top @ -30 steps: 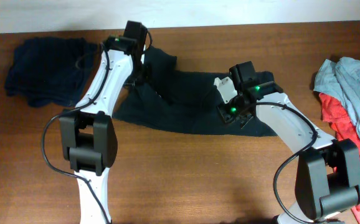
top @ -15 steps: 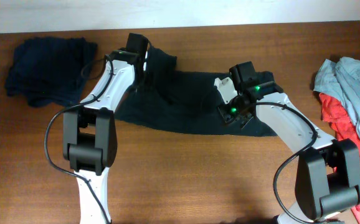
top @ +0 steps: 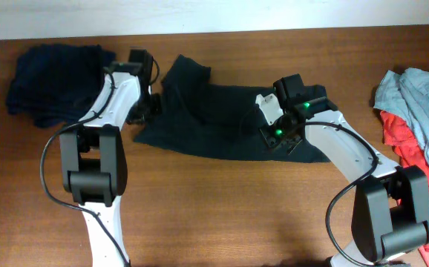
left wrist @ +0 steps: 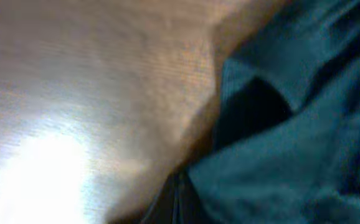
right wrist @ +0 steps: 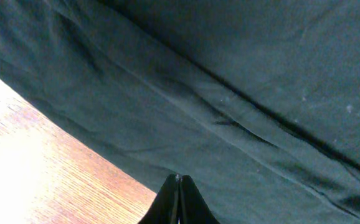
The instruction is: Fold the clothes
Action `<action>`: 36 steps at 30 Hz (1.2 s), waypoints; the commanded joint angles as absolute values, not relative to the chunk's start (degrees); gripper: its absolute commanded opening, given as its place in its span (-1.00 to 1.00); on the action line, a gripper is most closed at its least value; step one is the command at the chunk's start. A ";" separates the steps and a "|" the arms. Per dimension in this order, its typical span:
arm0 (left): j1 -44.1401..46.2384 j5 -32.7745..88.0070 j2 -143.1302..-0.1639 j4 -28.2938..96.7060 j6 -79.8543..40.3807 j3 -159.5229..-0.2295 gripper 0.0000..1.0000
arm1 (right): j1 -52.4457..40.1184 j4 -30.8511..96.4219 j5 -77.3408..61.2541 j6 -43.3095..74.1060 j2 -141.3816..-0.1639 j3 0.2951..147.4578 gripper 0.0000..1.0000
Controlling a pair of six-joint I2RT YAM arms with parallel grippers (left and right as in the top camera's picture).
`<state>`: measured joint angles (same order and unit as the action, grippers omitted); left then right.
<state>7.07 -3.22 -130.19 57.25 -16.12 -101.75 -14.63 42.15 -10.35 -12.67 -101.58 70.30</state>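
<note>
On a brown wooden table, a dark tee lies spread and rumpled at centre, both robot arms bent over it. A heap of dark navy clothes sits at the far left corner; a light grey-blue garment and a red one are piled at the right edge. The left gripper – blurred – sits at the tee's left edge, fingers apparently together. The right gripper, tips pressed together, hangs by its lower hem.
</note>
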 commanded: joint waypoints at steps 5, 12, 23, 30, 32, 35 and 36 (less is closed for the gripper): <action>7.33 -2.87 -130.17 53.36 -16.25 -92.05 -0.99 | -14.61 42.61 -9.82 -13.08 -101.73 71.05 -0.92; 7.33 -5.23 -130.17 63.11 -18.85 -88.73 -0.99 | -14.61 42.59 -9.82 -13.08 -101.73 71.05 -0.92; 7.33 -8.45 -130.02 66.70 -18.85 -91.39 -0.93 | -14.61 42.59 -9.82 -13.08 -101.73 71.05 -0.92; 7.33 -16.08 -129.60 72.25 -18.79 -104.20 -0.81 | -14.61 42.83 -9.78 -13.08 -101.73 71.05 -0.91; 7.35 -15.66 -129.60 73.34 -18.76 -107.31 -0.81 | -14.59 43.40 -9.47 -13.06 -101.73 71.05 -0.91; 7.55 -12.58 -129.60 73.19 -17.72 -110.17 -0.81 | -14.48 44.84 -8.27 -13.02 -101.73 71.02 -0.91; 7.55 -10.79 -129.60 72.75 -16.91 -110.63 -0.81 | -14.39 45.08 -8.05 -13.02 -101.73 70.98 -0.91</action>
<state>7.57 -13.10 -129.78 73.08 -18.00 -108.62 -14.61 44.60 -9.87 -12.64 -101.58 70.30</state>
